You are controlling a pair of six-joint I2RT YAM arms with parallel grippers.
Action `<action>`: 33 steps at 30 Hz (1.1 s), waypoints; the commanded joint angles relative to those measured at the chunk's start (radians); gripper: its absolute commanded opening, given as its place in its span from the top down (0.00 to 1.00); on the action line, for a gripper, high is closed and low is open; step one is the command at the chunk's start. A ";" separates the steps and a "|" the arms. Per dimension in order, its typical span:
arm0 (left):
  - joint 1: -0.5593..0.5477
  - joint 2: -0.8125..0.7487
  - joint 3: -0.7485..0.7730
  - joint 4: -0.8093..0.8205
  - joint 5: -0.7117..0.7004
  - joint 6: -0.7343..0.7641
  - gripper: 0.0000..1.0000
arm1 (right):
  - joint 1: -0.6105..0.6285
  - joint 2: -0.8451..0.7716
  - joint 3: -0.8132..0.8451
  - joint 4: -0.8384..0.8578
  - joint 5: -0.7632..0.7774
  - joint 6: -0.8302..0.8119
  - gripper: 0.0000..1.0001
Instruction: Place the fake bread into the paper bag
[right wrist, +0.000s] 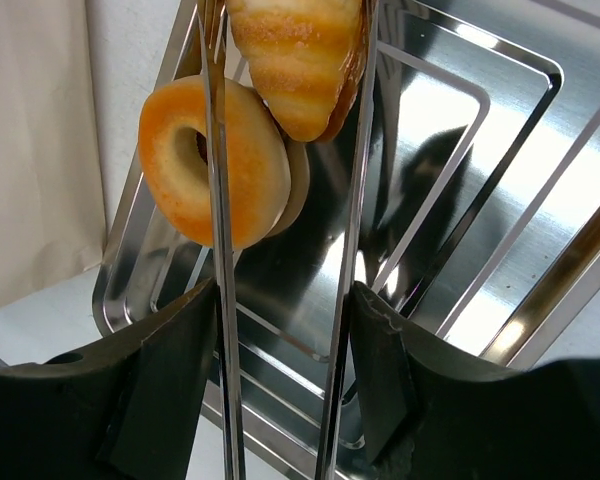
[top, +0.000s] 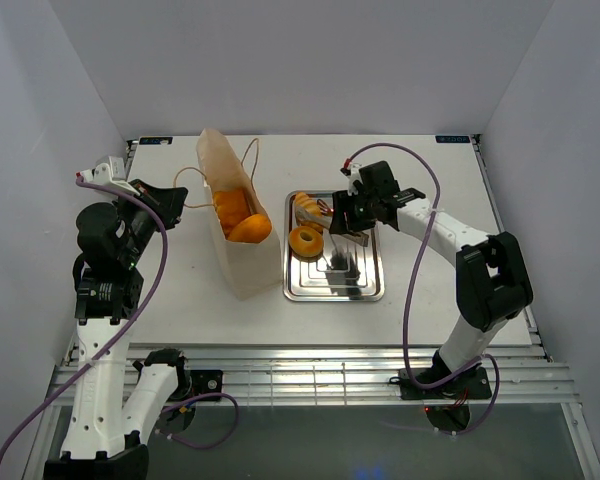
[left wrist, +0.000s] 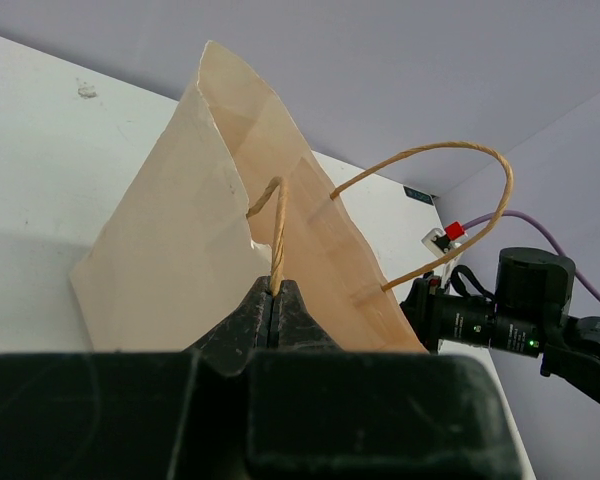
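The paper bag (top: 242, 262) stands left of the tray, its mouth open upward. Inside it show the blocky loaf and the round bun (top: 251, 230). My left gripper (top: 176, 197) is shut on the bag's near string handle (left wrist: 277, 228) and holds it taut, the jaws (left wrist: 273, 296) closed on the string. My right gripper (top: 353, 222) is half shut on the metal tongs (right wrist: 220, 300). The tong tips pinch the small ridged roll (right wrist: 298, 62) over the tray's far left end. The ring doughnut (right wrist: 202, 160) leans on the tray's left rim, beside the left tong arm.
The silver tray (top: 365, 285) lies at mid table, right of the bag. The bag's other string handle (left wrist: 467, 190) arches free on the far side. My right arm (left wrist: 525, 315) shows beyond the bag in the left wrist view. White walls enclose the table.
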 commanded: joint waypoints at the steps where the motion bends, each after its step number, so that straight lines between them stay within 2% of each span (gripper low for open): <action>1: 0.002 -0.008 0.007 -0.008 0.013 0.006 1.00 | -0.003 0.001 0.053 0.047 -0.020 -0.014 0.42; 5: 0.002 -0.008 0.010 -0.009 0.014 0.006 1.00 | -0.006 -0.002 0.062 0.047 -0.008 -0.014 0.52; 8: 0.002 -0.008 0.012 -0.011 0.013 0.007 1.00 | -0.009 -0.025 0.065 0.047 0.004 -0.010 0.55; 16: 0.002 -0.010 0.006 -0.012 0.010 0.006 1.00 | -0.014 -0.156 0.162 -0.037 0.069 -0.017 0.57; 26: 0.002 -0.013 -0.005 -0.006 0.007 0.003 1.00 | 0.000 -0.346 0.404 -0.035 -0.090 0.058 0.58; 29: 0.002 -0.012 -0.007 -0.004 0.008 0.000 1.00 | 0.043 -0.354 0.501 -0.045 -0.117 0.084 0.58; 33: 0.002 -0.012 -0.005 -0.004 0.010 -0.004 1.00 | 0.164 -0.341 0.614 -0.068 -0.111 0.098 0.58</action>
